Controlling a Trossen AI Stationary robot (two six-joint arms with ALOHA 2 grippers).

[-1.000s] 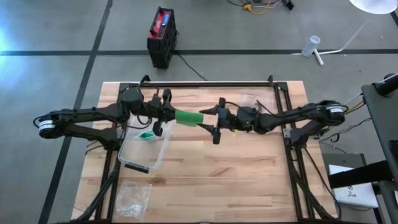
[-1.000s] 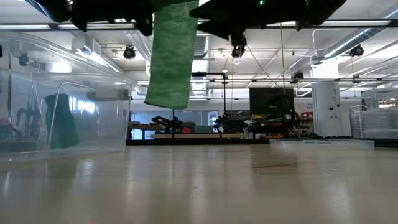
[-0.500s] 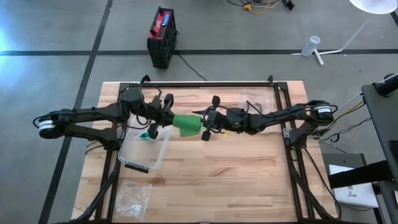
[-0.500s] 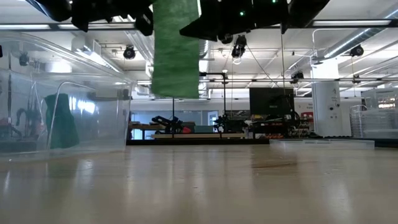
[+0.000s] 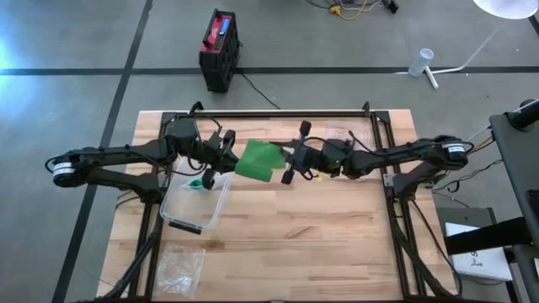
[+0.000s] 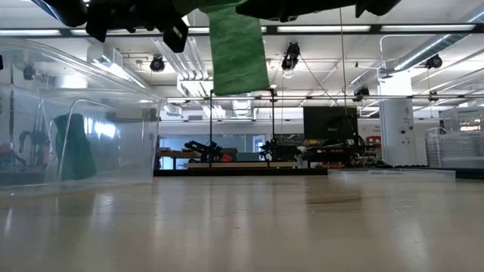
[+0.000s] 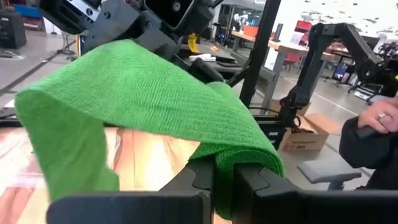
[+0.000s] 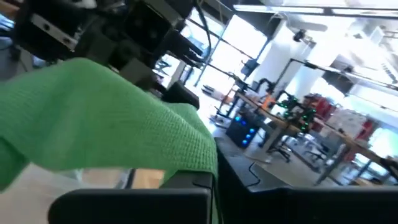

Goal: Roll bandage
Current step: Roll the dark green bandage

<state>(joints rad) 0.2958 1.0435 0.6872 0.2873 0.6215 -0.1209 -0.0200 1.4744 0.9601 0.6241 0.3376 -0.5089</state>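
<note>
Wooden table [image 5: 278, 252]: both arms are extended toward its middle from opposite sides, meeting above the bare boards near the back half.

Clear plastic bin [image 5: 195, 202]: set on the table under the left arm, seen as a transparent wall at the left of the low view. A second green piece [image 5: 199, 183] is seen inside it, probably another bandage awaiting its turn. An empty clear bag [image 5: 179, 267] lies near the front left corner.

Green bandage [image 5: 258, 160]: held in the air between the two grippers, well clear of the table. In the low view a free tail is seen hanging down from the span; it does not reach the surface. The strip is judged to be kept aloft and stretched so that it can be wound without dragging on the wood.

Left gripper [image 5: 221, 154]: clenched on one end of the bandage; in its wrist view the cloth is pinched between the two dark fingers [image 7: 199, 177] and draped away over the far arm. It is taken as the anchor end.

Right gripper [image 5: 292, 160]: closed on the bandage partway along, the cloth lying over its fingers in its own wrist view. Rolling is judged to be well under way: a roll is visible at the left gripper's fingers, the rest of the strip is still loose.

A person's hand [image 7: 379, 121] is seen in the room beyond, away from the table.
</note>
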